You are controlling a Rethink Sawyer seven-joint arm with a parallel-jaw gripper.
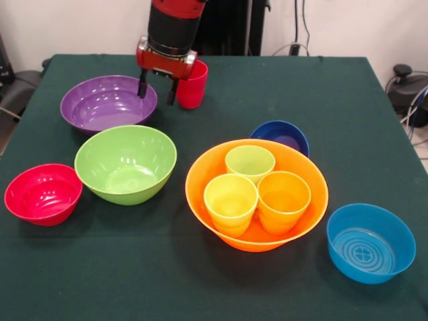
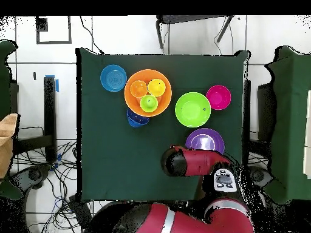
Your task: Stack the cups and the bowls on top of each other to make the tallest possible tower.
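Front view, upper left of frame: my gripper (image 1: pixel 158 89) hangs parted, holding nothing; the upright small red ribbed plastic cup (image 1: pixel 192 85) stands just beside it, frame-right.

front faces robot, overhead looks down

- The big orange bowl (image 1: pixel 257 200) sits on the green worktop (image 1: pixel 200 281).
- Three cups stand inside it: a yellow cup (image 1: pixel 231 200), an orange cup (image 1: pixel 283 198) and a light green cup (image 1: pixel 250 162) behind them.
- A dark blue bowl (image 1: pixel 281 136) touches the orange bowl's back rim.
- A light blue bowl (image 1: pixel 370 242) is right of the orange bowl.
- A lime green bowl (image 1: pixel 126 163) is left of it, a red bowl (image 1: pixel 43 194) further left.
- A purple bowl (image 1: pixel 108 102) is behind the lime one.
- The gripper (image 1: pixel 158 89) hangs just beside the purple bowl, jaws apart, with a red cup (image 1: pixel 193 85) right next to it.
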